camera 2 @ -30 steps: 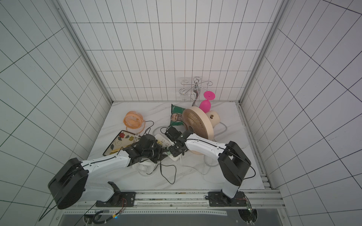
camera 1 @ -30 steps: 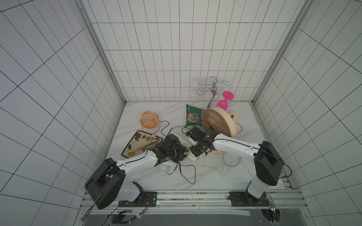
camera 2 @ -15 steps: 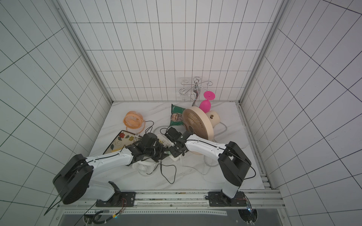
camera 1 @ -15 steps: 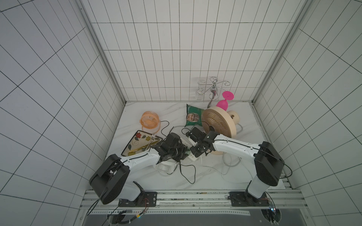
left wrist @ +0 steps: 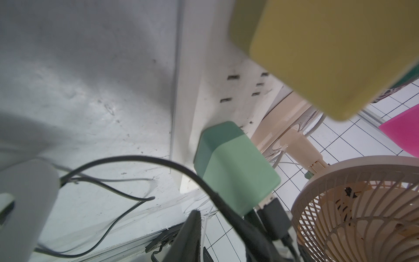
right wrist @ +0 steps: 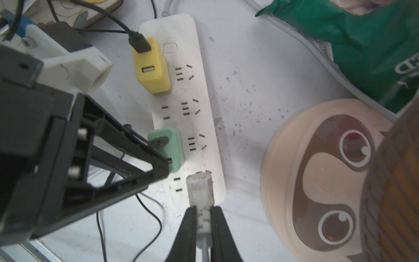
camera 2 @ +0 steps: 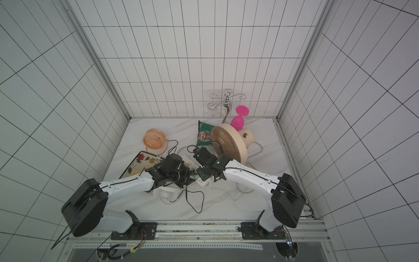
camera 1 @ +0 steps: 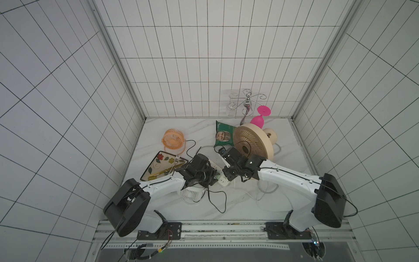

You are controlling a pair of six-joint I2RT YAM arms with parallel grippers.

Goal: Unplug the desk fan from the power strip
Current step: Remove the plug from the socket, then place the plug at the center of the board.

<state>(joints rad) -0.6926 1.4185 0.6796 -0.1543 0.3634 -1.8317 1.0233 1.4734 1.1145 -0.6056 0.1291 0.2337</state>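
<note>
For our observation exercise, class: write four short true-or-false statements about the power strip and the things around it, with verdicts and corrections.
1. The right claw is closed on a white plug at one end of the power strip. True.
2. The yellow adapter lies loose on the table. False: it is plugged into the strip.
3. A green adapter sits in the strip between the yellow adapter and the white plug. True.
4. The pink glass is at the front by the arm bases. False: it is at the back, behind the beige fan.

Here sit 3 fans [camera 1: 173, 141] [camera 1: 248, 141] [camera 1: 191, 195], 1 power strip [right wrist: 197, 95], 2 adapters [right wrist: 152, 70] [right wrist: 173, 145], 1 plug [right wrist: 200, 188], 1 tray [camera 1: 156, 166], 1 fork [camera 1: 175, 161].
</note>
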